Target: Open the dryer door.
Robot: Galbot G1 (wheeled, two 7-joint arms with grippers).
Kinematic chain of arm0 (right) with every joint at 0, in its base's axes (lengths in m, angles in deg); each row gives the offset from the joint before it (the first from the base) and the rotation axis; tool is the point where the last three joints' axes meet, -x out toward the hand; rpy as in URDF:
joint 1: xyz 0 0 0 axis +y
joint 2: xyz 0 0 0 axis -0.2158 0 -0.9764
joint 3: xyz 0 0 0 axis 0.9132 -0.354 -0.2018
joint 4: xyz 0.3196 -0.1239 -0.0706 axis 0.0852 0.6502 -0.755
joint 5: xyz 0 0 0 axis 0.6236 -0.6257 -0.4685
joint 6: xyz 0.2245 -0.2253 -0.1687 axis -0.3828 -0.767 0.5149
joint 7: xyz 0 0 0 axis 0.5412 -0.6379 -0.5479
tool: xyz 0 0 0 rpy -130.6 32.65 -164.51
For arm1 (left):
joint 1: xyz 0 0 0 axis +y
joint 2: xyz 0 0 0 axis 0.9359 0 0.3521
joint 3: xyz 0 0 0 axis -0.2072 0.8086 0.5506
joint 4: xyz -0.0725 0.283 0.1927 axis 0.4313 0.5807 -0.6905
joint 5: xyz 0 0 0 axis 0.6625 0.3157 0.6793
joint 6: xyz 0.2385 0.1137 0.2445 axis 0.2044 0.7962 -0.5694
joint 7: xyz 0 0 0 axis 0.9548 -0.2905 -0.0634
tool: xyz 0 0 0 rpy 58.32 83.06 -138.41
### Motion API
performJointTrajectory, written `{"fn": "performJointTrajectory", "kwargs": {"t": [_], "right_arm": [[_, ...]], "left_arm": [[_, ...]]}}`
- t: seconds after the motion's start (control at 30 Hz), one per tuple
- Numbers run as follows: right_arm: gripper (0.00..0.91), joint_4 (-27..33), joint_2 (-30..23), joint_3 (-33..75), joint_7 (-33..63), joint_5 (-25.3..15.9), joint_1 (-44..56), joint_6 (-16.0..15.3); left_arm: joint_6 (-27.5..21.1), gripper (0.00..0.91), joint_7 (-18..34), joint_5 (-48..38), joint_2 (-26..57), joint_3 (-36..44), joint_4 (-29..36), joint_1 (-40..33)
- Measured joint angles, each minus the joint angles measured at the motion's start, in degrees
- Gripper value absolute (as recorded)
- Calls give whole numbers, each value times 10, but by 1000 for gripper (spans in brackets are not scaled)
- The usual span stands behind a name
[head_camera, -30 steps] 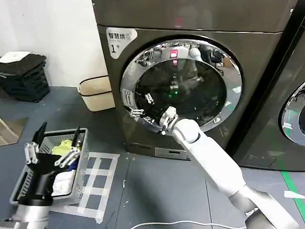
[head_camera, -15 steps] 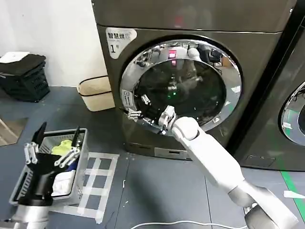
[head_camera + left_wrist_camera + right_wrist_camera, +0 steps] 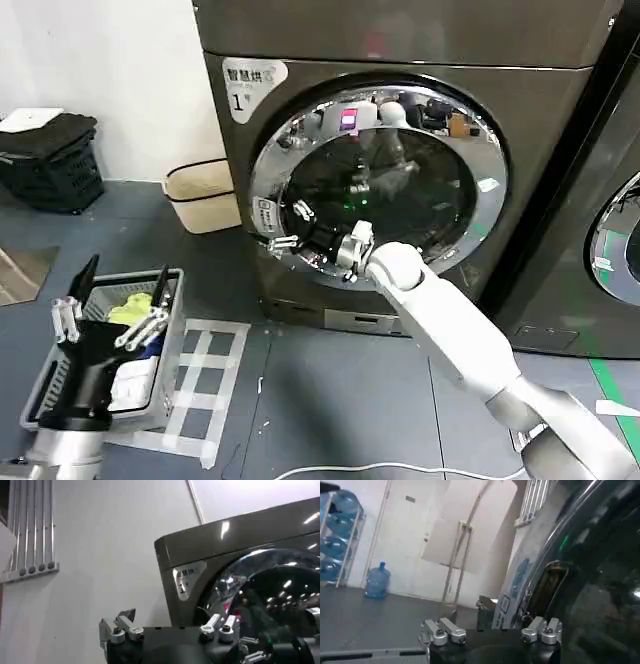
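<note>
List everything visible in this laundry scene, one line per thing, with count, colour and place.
dryer: one, grey-brown, white "1" sticker, centre.
dryer door: one, chrome rim around dark glass, on the dryer's front.
neighbouring machine: one, darker, partly seen on the right.
beige bin: one, on the floor left of the dryer.
black basket: one, far left by the wall.
grey crate: one, holding yellow and white items, lower left.
tape grid: one, pale, on the floor beside the crate.
water jugs: several, blue, in the room seen from the right wrist.
left gripper: open, above the crate.
right gripper: open, at the door's lower-left rim.
</note>
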Motion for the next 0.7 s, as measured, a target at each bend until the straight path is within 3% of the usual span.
{"fn": "performJointTrajectory", "kwargs": {"t": [0.57, 0.7], "right_arm": [[907, -61, 53, -12, -54, 26, 11, 8], [907, -71, 63, -13, -74, 35, 13, 22]], "left_arm": [[-25, 907, -10, -60, 78, -25, -63, -56], [-32, 907, -10, -73, 105, -25, -85, -77]]}}
